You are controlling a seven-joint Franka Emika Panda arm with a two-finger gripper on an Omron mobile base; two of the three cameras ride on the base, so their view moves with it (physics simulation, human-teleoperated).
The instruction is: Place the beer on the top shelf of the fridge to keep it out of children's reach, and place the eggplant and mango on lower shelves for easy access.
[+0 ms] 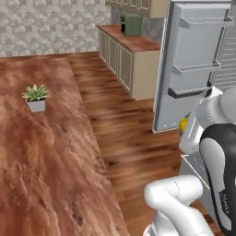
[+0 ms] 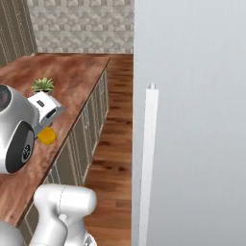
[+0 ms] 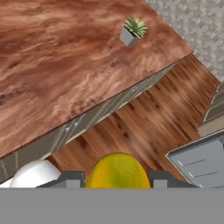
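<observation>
Yellow-orange, smooth rounded mango (image 3: pixel 117 169) sits between the two dark tips of the tool (image 3: pixel 117 177) in the hand view, so tool is clenched on it; jaws partly apart, fruit filling the gap. Same mango shows as a small yellow patch (image 1: pixel 184 124) in left base view, just beside the lower edge of the fridge door, and as a yellow lump (image 2: pixel 47 135) under the white hand in right base view, held up over the table w/ air beneath it.

Going left to right: the red-brown wood-grain table (image 1: pixel 41 161) carries a small green spiky plant in a grey square pot (image 1: pixel 35 98), well back from the table's right edge. No other task item shows on the part of the table in view. Right of the table runs a plank floor (image 1: pixel 124 133), then beige cabinets (image 1: pixel 122 60) along the far wall. Further right stands the tall grey fridge (image 1: pixel 193 50), its door swung open w/ wire-railed bins facing the arm.

Progress, as a judgement: mango is picked and in transit, prob. bound for a lower shelf, not yet placed. Slim dark beer bottle and purple eggplant can't be checked; fridge interior and shelves are hidden here, so can't tell if either is already in. At least the mango's placing is left, poss. more.
</observation>
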